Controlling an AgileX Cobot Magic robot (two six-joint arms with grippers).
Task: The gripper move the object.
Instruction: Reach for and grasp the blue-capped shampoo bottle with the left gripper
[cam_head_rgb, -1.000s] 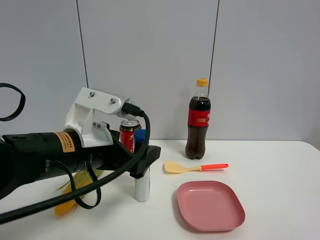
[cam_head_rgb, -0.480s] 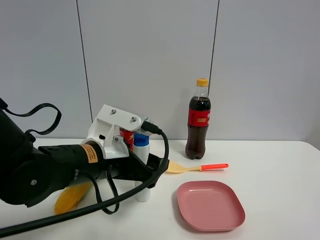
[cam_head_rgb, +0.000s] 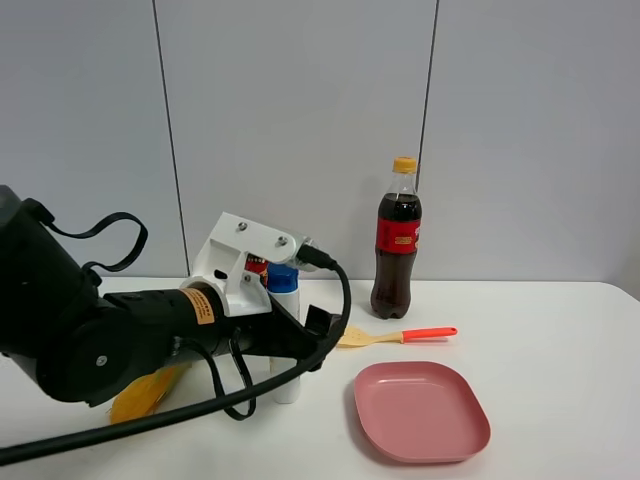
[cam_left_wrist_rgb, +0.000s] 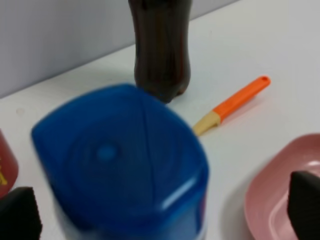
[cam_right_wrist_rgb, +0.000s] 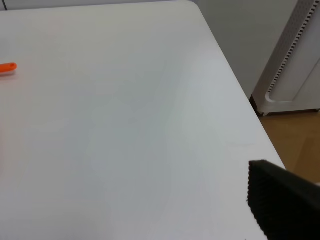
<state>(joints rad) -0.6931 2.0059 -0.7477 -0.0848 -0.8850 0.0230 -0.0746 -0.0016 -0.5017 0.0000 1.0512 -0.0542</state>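
Observation:
The white bottle with the blue cap (cam_head_rgb: 286, 378) stands upright on the table, left of centre. My left gripper (cam_head_rgb: 297, 336) is open and straddles it around mid-height. In the left wrist view the blue cap (cam_left_wrist_rgb: 120, 165) fills the middle, with one black fingertip (cam_left_wrist_rgb: 15, 215) on one side and the other fingertip (cam_left_wrist_rgb: 306, 202) on the other side, both apart from the bottle. My right gripper is out of the exterior view. Only one of its black fingers (cam_right_wrist_rgb: 282, 202) shows in the right wrist view, over bare table near the table's right edge, holding nothing.
A cola bottle with a yellow cap (cam_head_rgb: 397, 245) stands at the back. A red can (cam_head_rgb: 257, 267) is mostly hidden behind my white bracket. A yellow spatula with an orange handle (cam_head_rgb: 392, 336) and a pink plate (cam_head_rgb: 420, 410) lie to the right. A yellow object (cam_head_rgb: 143, 394) lies under my left arm.
My left arm has moved to the right and lower, bringing its open fingers further around the white bottle. The bottle has not moved.

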